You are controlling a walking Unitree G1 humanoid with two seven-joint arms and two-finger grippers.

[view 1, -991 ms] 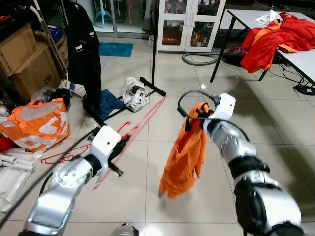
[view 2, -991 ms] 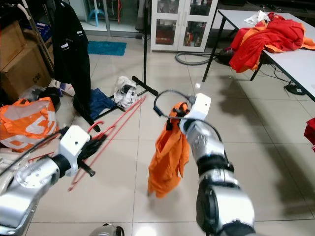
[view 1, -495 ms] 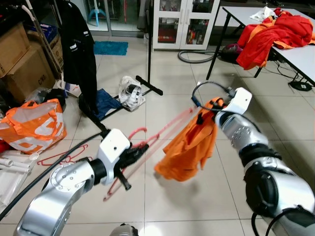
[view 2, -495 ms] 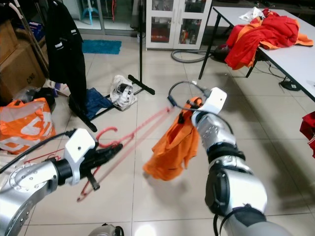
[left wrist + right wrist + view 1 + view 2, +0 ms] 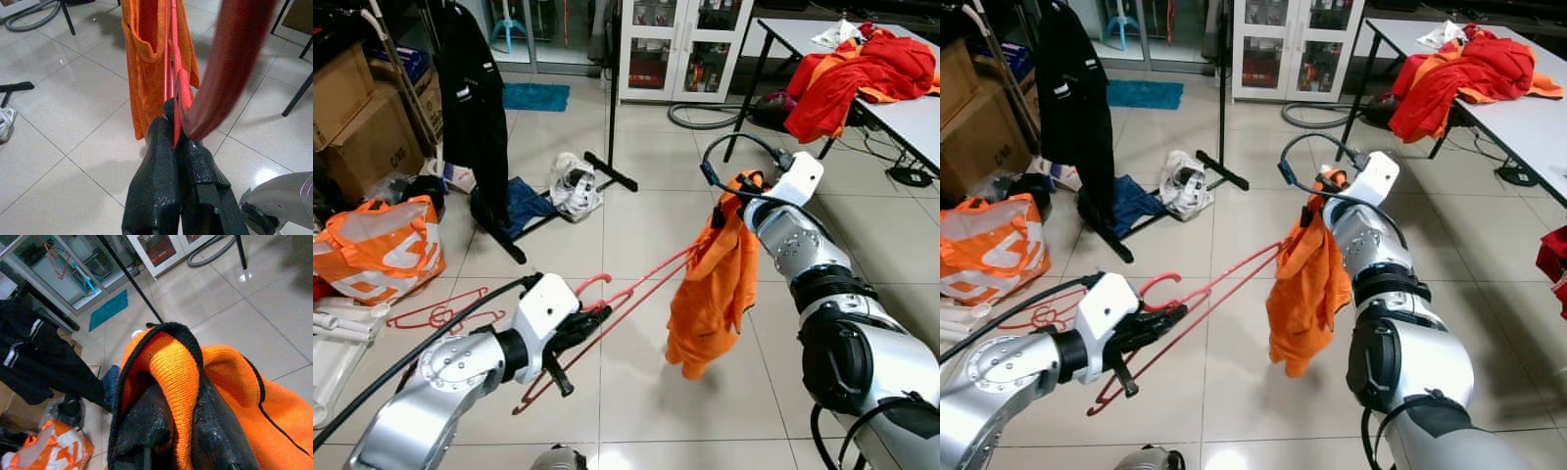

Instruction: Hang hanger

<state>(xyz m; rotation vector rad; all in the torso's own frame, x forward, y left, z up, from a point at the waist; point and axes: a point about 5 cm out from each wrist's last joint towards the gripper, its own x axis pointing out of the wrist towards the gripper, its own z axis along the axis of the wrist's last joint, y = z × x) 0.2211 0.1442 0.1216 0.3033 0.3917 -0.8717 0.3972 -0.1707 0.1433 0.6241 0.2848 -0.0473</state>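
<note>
**Red hanger and orange garment held over the tiled floor**

Red plastic is clamped between the fingers (image 5: 161,166) of the left end effector (image 5: 590,318): the hanger (image 5: 626,294) is gripped near its hook and held out low over the floor (image 5: 636,206), its far end reaching to the garment (image 5: 715,284). In the left wrist view the two fingers are seen closed on the hanger's thin bars. The orange garment is held up by the right end effector (image 5: 1317,201), whose fingers are pinched on the black-trimmed collar, as seen in the right wrist view; the cloth hangs down freely, above the tiles. A black coat (image 5: 475,108) is hung on a rack (image 5: 612,98) behind. An orange bag (image 5: 377,245) and more red hangers (image 5: 435,313) lie on the floor to the left. Red clothes (image 5: 862,69) are piled on a worktop (image 5: 920,117) at the right.
</note>
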